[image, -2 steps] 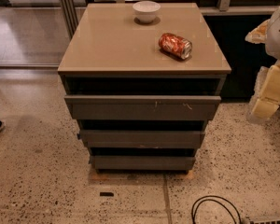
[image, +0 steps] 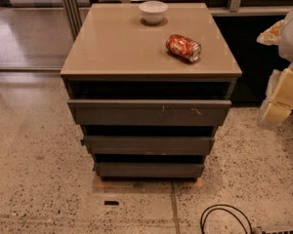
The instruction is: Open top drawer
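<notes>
The top drawer point(image: 149, 112) is the widest dark grey-brown front on the cabinet, just under the tan top, with small pale scratches right of centre. A dark gap shows above its front. Two slimmer drawer fronts point(image: 149, 144) sit below it. My gripper point(image: 282, 95), pale cream and white, hangs at the right edge of the view, right of the cabinet and level with the top drawer. It touches nothing.
On the tan cabinet top point(image: 117, 48) stand a white bowl point(image: 153, 10) at the back and a red can point(image: 183, 47) lying on its side at the right. A black cable point(image: 224, 218) loops on the speckled floor at the front right. Metal rails run behind.
</notes>
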{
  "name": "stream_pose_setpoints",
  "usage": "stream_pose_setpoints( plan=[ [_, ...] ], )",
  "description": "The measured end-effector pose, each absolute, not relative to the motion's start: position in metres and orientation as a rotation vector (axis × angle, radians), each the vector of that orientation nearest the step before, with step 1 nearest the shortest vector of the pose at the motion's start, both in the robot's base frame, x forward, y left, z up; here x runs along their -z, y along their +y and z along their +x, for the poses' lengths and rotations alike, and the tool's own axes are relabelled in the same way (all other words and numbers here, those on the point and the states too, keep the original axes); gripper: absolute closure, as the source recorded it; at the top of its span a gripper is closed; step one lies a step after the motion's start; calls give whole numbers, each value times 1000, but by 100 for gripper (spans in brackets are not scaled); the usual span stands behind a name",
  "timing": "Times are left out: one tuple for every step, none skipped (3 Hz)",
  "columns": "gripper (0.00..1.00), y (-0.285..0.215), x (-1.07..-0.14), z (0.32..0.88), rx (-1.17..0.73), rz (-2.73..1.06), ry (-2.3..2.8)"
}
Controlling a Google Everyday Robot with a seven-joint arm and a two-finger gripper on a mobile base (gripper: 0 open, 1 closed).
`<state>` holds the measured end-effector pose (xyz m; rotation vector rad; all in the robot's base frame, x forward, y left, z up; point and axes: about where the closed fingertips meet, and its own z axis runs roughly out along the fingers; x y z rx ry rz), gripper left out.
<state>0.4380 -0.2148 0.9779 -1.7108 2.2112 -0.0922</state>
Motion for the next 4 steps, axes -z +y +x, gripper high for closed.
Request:
stream_pose_setpoints(
  plan=[
    [0, -207, -966, 439, 70, -1710, 2187],
    [0, -202, -945, 444, 97, -1729, 2188],
    [0, -212, -922, 455, 176, -1750, 2227],
    [0, -212, -922, 455, 176, -1750, 2227]
  ],
)
